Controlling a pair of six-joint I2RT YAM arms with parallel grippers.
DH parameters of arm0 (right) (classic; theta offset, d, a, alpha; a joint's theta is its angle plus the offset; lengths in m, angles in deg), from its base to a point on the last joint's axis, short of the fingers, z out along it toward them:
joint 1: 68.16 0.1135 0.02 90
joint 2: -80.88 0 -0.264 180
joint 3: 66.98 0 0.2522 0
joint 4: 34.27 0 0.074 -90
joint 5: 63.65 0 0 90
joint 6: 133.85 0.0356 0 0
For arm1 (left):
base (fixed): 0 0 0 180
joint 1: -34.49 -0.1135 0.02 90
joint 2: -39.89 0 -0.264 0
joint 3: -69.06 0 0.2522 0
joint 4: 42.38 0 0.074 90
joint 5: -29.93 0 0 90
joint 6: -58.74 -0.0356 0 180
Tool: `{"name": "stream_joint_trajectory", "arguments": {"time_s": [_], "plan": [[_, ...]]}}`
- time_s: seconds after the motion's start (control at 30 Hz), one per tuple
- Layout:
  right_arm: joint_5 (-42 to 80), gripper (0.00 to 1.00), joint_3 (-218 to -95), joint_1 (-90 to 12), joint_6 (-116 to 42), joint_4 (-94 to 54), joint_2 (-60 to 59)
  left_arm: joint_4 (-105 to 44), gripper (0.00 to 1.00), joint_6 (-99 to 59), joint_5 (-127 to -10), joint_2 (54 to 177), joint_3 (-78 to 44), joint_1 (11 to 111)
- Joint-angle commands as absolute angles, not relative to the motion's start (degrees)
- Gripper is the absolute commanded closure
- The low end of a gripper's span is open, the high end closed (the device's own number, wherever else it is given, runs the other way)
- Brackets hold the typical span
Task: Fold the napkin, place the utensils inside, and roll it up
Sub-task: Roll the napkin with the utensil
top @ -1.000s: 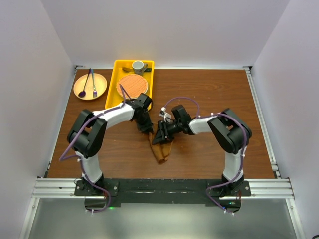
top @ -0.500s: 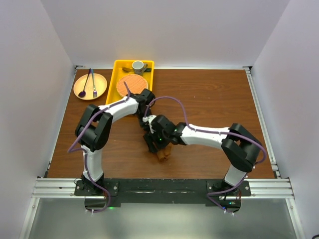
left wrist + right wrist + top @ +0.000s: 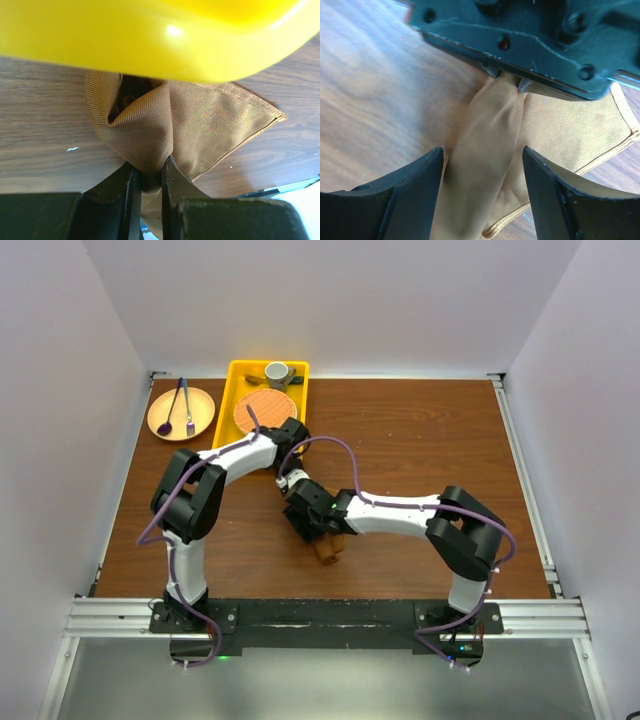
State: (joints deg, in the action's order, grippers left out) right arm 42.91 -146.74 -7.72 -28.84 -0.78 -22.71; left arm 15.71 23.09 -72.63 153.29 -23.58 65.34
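Left end effector pinches shut on a bunched ridge of the napkin, crumpled on the worktop near the yellow tray. Right end effector straddles that ridge, wide open and empty. It should close on the cloth apart from the left's grip, then draw it flat.

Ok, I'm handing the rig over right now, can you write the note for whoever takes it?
Left gripper: shut on a bunched fold of the napkin.
Right gripper: open, fingers either side of the rolled part, not gripping.
Napkin: on the table in front of the yellow tray, partly rolled, one flat corner loose.
Spoon: on the round plate; not inside.
Done: folding, it seems; rolling begun.
Left: finish the roll, with the spoon inside.
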Motion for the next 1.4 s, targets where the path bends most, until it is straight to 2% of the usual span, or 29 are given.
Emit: {"name": "stream_joint_trajectory", "arguments": {"time_s": [0.0,0.07,0.1,0.17,0.2,0.33,0.37,0.47,0.53,0.6,0.63,0.73,0.77,0.9,1.0,1.1,1.13,1.2,1.23,1.3,1.33,1.37], "plan": [[45.17,0.40,-148.94,-7.34,-28.82,-2.40,-25.02,20.16,1.00,24.11,-70.71,156.78,-21.70,66.57],[44.64,0.48,-148.16,-7.43,-28.82,-3.10,-25.38,20.16,1.00,24.03,-70.97,156.61,-21.52,66.66],[44.64,0.58,-147.72,-7.52,-28.82,-3.98,-25.55,20.07,1.00,23.94,-71.06,156.61,-21.35,66.66],[43.33,0.70,-146.05,-7.95,-28.73,-5.03,-25.64,19.72,1.00,23.59,-71.15,156.35,-21.08,66.57],[42.01,0.87,-145.52,-8.48,-28.56,-5.91,-25.55,19.37,1.00,23.07,-71.32,156.17,-20.56,66.57],[34.90,0.97,-141.49,-10.76,-27.94,-8.90,-23.71,15.26,0.98,18.59,-72.38,155.03,-19.24,66.66],[30.53,0.98,-140.60,-12.07,-27.68,-9.60,-23.36,14.54,0.81,17.27,-72.03,153.46,-18.71,66.57],[23.83,0.99,-136.47,-14.97,-26.62,-13.55,-21.25,9.27,0.55,14.11,-71.59,149.07,-15.73,66.22],[16.97,1.00,-133.75,-17.87,-24.96,-16.90,-20.63,7.69,0.42,12.09,-70.19,146.69,-15.54,66.13],[11.80,1.00,-132.34,-19.29,-23.81,-19.44,-20.72,7.33,0.34,9.45,-68.61,145.28,-16.59,65.61],[10.37,1.00,-131.03,-20.43,-22.59,-20.15,-21.07,7.06,0.24,7.78,-68.51,143.88,-16.95,65.34],[4.57,1.00,-128.82,-22.10,-20.21,-23.93,-21.94,7.15,0.07,5.49,-68.07,141.07,-18.44,63.59],[2.73,1.00,-128.21,-22.46,-19.51,-25.15,-22.38,7.06,0.05,5.05,-67.90,140.44,-18.97,63.15],[-7.73,1.00,-123.21,-26.23,-11.01,-37.68,-25.72,7.41,0.05,4.43,-68.25,136.93,-18.54,60.69],[-14.76,1.00,-121.44,-28.87,-6.33,-45.43,-29.93,4.97,0.09,4.78,-71.05,133.50,-15.64,60.42],[-17.76,1.00,-120.91,-30.54,-1.41,-49.15,-33.27,-0.56,0.21,6.53,-75.96,129.81,-10.64,60.50],[-18.03,1.00,-120.73,-31.24,0.00,-49.77,-33.55,-2.33,0.30,7.49,-77.11,128.24,-9.14,60.50],[-16.72,1.00,-121.51,-31.34,-1.73,-46.45,-33.38,-7.06,0.39,8.55,-79.66,127.43,-5.27,60.68],[-15.93,1.00,-121.78,-31.34,-2.44,-44.78,-32.77,-8.65,0.47,9.95,-80.81,127.60,-4.13,60.77],[-14.17,1.00,-121.96,-31.34,-4.11,-42.05,-32.06,-13.47,0.54,11.10,-83.53,128.30,-1.14,60.86],[-13.38,0.99,-122.13,-31.34,-4.82,-40.82,-31.45,-14.81,0.62,11.98,-83.63,129.44,-0.35,61.03],[-12.94,0.98,-122.22,-31.34,-5.43,-39.16,-31.35,-15.78,0.64,12.25,-83.98,130.15,0.70,60.94]]}}
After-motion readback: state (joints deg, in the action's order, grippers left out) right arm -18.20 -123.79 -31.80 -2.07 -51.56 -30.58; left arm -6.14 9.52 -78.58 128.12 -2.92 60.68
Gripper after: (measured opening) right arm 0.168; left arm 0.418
